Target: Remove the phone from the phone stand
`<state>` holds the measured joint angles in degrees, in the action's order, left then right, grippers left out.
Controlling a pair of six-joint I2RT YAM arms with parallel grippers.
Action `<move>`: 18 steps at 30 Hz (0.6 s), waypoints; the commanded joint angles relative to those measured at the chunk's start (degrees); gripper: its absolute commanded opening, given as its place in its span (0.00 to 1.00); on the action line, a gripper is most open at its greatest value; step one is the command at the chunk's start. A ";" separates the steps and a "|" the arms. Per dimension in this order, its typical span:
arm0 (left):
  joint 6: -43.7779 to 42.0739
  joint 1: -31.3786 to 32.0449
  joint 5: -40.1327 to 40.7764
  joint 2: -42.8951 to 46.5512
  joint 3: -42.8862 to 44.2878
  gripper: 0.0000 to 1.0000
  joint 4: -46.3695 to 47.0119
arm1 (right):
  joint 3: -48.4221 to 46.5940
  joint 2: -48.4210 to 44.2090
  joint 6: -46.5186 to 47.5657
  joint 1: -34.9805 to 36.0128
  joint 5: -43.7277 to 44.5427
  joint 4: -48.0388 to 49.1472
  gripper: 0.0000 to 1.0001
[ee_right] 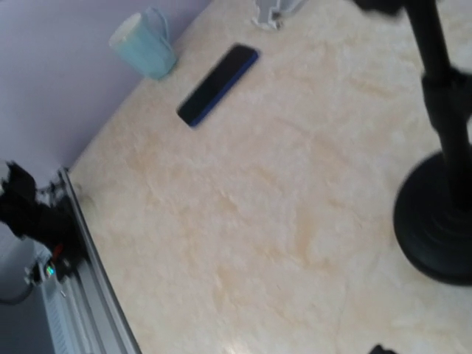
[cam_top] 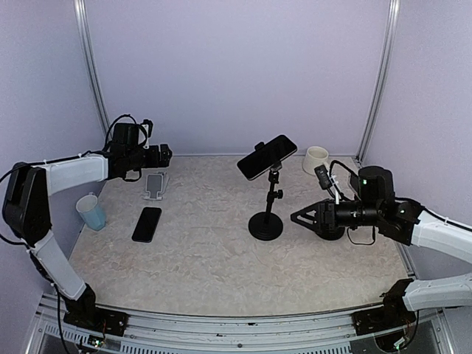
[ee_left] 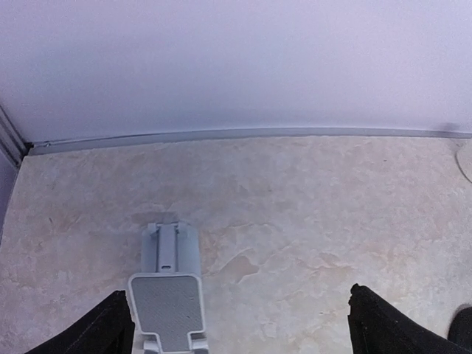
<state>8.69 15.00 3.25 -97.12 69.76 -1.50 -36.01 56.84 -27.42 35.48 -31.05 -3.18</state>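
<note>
A dark phone [cam_top: 267, 156] sits tilted in the clamp of a black phone stand [cam_top: 266, 223] at the table's middle. My right gripper [cam_top: 301, 216] is open and empty, well above the table, just right of the stand's round base [ee_right: 435, 228]; the phone itself is out of the right wrist view. My left gripper [cam_top: 164, 156] is open and empty at the back left, above a small grey phone stand [ee_left: 168, 291], which holds nothing. Its dark fingers [ee_left: 96, 335] show at the bottom corners of the left wrist view.
A second dark phone [cam_top: 147, 223] lies flat on the table at the left, also in the right wrist view [ee_right: 218, 85]. A pale blue cup [cam_top: 91, 212] stands at the left edge. A cream mug [cam_top: 316, 158] stands at the back right.
</note>
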 commanded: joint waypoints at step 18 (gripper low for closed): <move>-3.48 18.57 11.05 18.82 -14.17 0.99 15.36 | -15.22 6.58 -20.71 5.39 13.78 5.12 0.77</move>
<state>6.90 31.81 10.59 -81.56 57.34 10.04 -48.14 61.30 -43.70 39.55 -20.80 0.25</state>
